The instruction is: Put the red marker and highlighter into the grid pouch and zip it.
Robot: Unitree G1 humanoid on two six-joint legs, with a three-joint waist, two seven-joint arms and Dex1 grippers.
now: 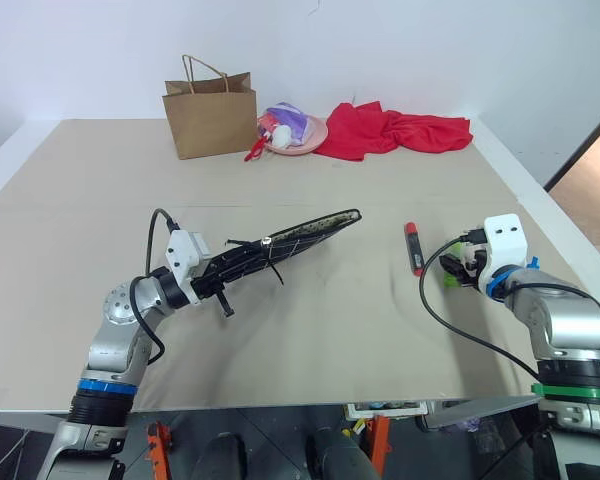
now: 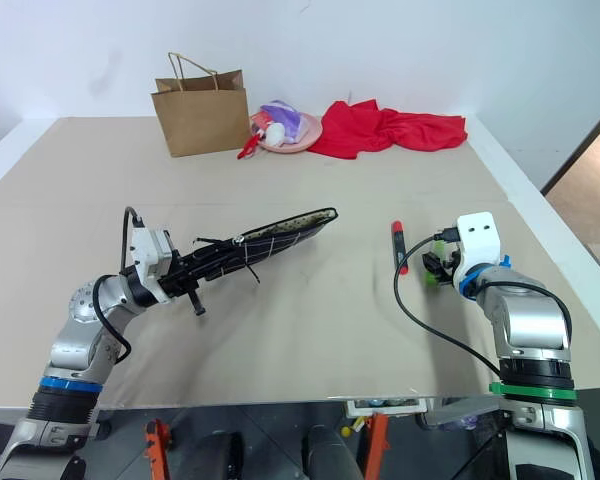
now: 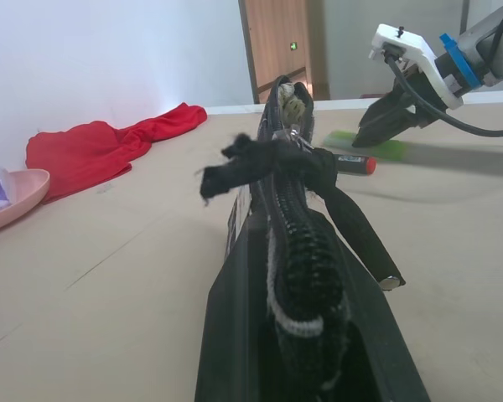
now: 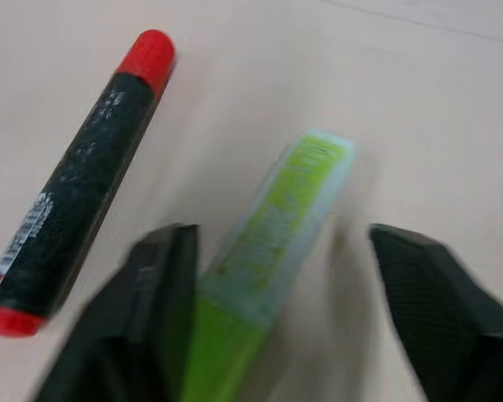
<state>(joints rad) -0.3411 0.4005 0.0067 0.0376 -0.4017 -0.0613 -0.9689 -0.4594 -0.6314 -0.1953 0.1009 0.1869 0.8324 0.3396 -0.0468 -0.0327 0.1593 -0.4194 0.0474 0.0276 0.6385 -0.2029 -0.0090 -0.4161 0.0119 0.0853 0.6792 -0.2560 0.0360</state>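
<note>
The grid pouch (image 1: 295,238) hangs above the table at centre left, tilted up toward the right, with its zipper cord (image 3: 260,163) dangling. My left gripper (image 1: 216,272) is shut on its near end. The red marker (image 1: 413,247) lies on the table at centre right. Just right of it lies the lime-green highlighter (image 4: 277,239). My right gripper (image 1: 463,268) is lowered over the highlighter, jaws open, one finger on each side. The left wrist view shows the pouch (image 3: 293,260) end on, with the highlighter (image 3: 381,149) beyond it.
A brown paper bag (image 1: 212,115) stands at the back of the table. Beside it are a pink dish (image 1: 305,138) with small items and a crumpled red cloth (image 1: 395,130). The table's right edge (image 1: 570,245) runs close to my right arm.
</note>
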